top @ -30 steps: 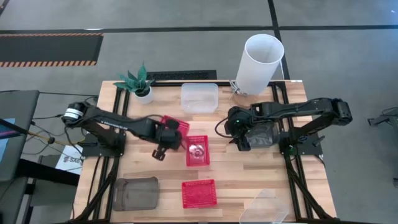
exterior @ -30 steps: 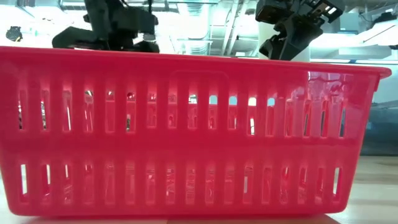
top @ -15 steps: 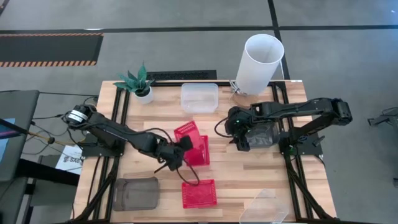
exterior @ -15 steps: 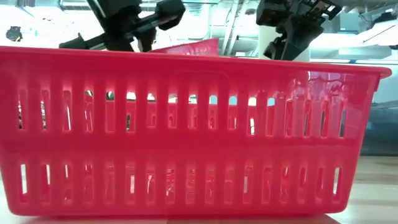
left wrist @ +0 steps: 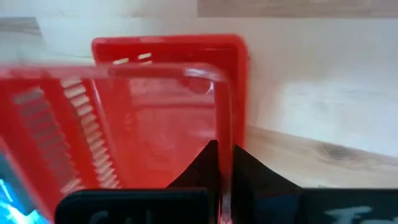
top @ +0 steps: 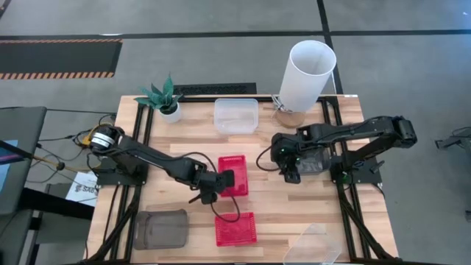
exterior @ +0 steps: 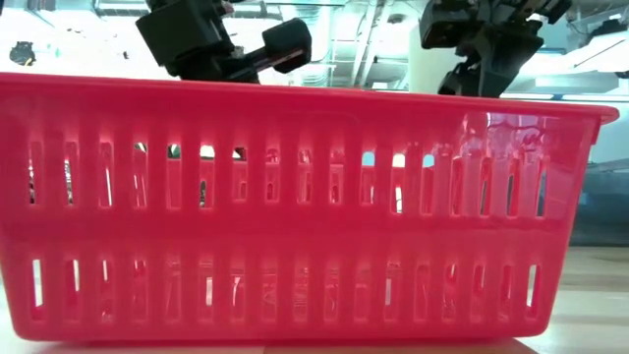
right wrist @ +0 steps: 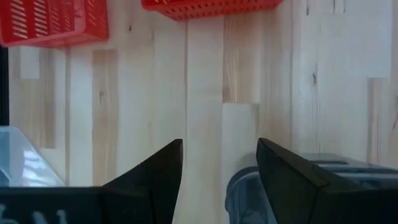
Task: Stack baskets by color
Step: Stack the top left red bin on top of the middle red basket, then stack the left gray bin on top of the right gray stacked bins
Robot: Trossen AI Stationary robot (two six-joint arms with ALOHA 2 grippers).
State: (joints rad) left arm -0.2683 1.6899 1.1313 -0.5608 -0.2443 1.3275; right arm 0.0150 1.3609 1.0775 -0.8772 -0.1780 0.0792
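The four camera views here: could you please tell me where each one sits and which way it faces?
High view: overhead, straight down on table; both arms show.
Low view: tabletop height, level, filled by the near red basket; arms above.
Left wrist view: past the left hand, shut on the held red basket.
Right wrist view: past the open right hand at bare wood and a dark grey basket.
High and low views share the near red basket.

High view looks straight down on the table [top: 294,206]; low view sits level, pressed near a red basket [exterior: 295,206] that both share; wrist views face down past their own pincers
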